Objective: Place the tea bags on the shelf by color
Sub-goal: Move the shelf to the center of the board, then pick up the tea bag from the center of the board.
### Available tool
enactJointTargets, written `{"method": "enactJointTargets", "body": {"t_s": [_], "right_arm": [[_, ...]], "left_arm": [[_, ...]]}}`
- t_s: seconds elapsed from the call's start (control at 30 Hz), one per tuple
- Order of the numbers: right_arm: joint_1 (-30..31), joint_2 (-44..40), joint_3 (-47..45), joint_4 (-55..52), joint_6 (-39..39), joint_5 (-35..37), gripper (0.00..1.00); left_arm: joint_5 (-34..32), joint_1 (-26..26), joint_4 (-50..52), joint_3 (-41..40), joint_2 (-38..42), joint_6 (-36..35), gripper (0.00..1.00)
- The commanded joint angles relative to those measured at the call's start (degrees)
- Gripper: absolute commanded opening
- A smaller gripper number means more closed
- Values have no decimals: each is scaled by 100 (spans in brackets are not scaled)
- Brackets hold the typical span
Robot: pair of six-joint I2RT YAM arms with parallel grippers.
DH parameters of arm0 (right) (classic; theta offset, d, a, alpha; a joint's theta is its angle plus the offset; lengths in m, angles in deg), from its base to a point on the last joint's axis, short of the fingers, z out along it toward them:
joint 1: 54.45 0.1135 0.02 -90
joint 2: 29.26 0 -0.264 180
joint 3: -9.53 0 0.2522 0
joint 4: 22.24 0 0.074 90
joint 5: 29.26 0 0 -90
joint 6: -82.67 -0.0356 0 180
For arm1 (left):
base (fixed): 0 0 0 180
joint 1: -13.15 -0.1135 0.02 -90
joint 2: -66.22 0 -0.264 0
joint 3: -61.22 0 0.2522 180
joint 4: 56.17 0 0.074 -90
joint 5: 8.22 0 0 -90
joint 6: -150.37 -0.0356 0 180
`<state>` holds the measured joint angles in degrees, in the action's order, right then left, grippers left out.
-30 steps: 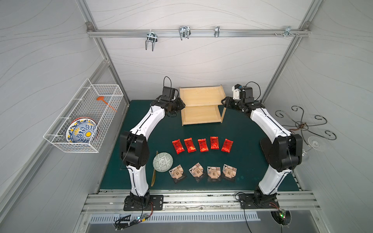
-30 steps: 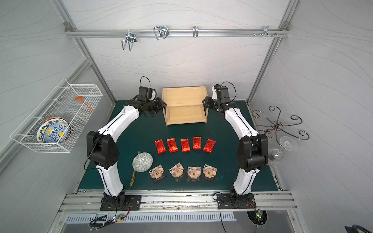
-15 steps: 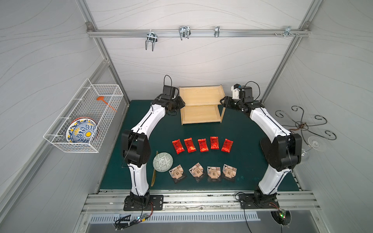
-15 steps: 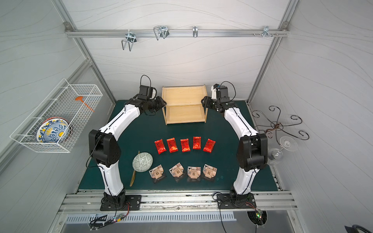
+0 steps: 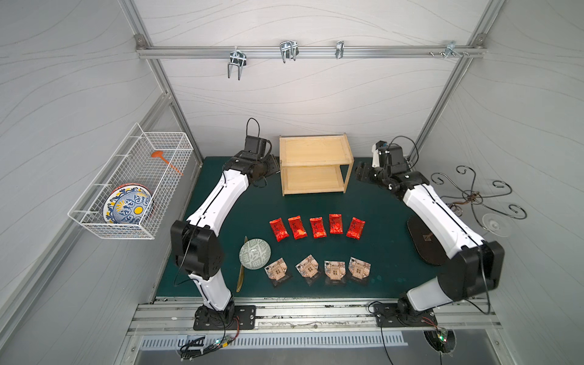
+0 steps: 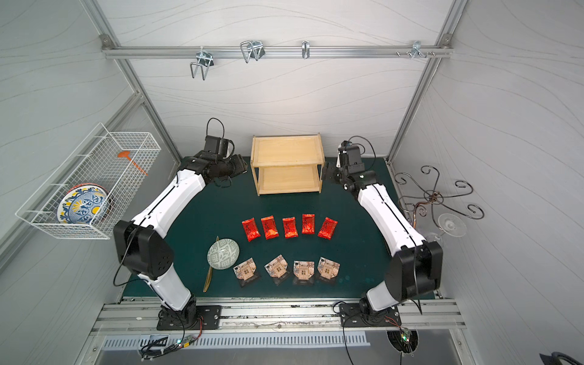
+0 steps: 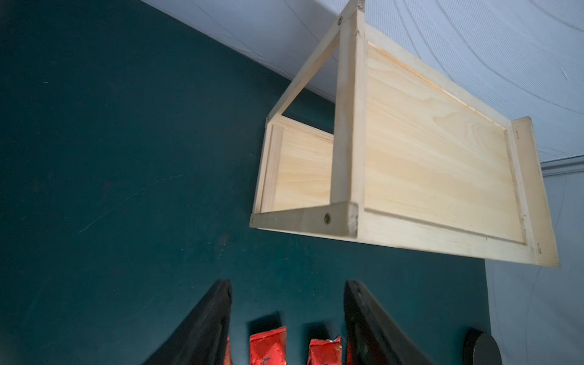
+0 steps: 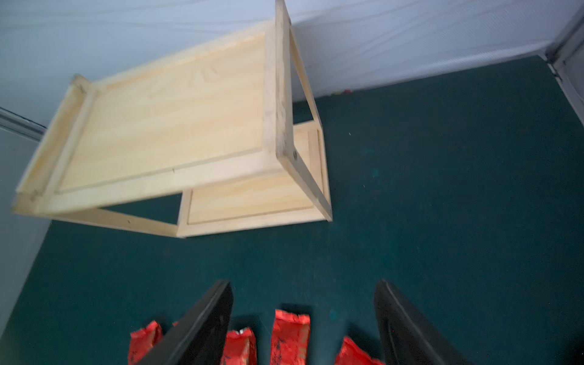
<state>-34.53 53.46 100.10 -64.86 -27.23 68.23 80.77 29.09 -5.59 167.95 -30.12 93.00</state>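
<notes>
Now L+R jaws wider, tea bags (image 5: pixel 317 227) unmoved

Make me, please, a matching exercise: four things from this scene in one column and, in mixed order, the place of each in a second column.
Things
1. red tea bags
2. tan tea bags
3. blue and yellow plate
4. shelf

Places
A. inside the white wire basket on the side wall
B. in a row on the green mat, nearest its front edge
C. at the back of the mat, near the rear wall
D. in a row across the middle of the mat

Pairs: 1-D, 2-B, 3-A, 4-C
</notes>
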Motion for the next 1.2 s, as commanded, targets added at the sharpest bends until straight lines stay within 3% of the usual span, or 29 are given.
{"method": "enactJointTargets", "body": {"t_s": [0.0, 0.2, 0.43, 0.83, 1.0, 1.17], "right_arm": [[143, -423, -834, -714, -65, 709, 77], [322, -641, -2020, -869, -666, 289, 78], [571, -5, -2135, -906, -1184, -185, 79], [548, 821, -1853, -730, -1256, -105, 83], [512, 1133, -1767, -546, -1228, -67, 79], [513, 1432, -1731, -425, -1207, -1, 74]], "left_arm": [[-401, 158, 22, -534, 434, -106, 62], [-490, 400, 203, -1239, 1005, -93, 61], [-679, 583, 150, -1981, 1458, -115, 62], [-702, 627, 534, -1794, 1199, -71, 72], [-817, 636, 625, -1747, 1126, -94, 84], [-842, 629, 652, -1729, 1065, -107, 86]]}}
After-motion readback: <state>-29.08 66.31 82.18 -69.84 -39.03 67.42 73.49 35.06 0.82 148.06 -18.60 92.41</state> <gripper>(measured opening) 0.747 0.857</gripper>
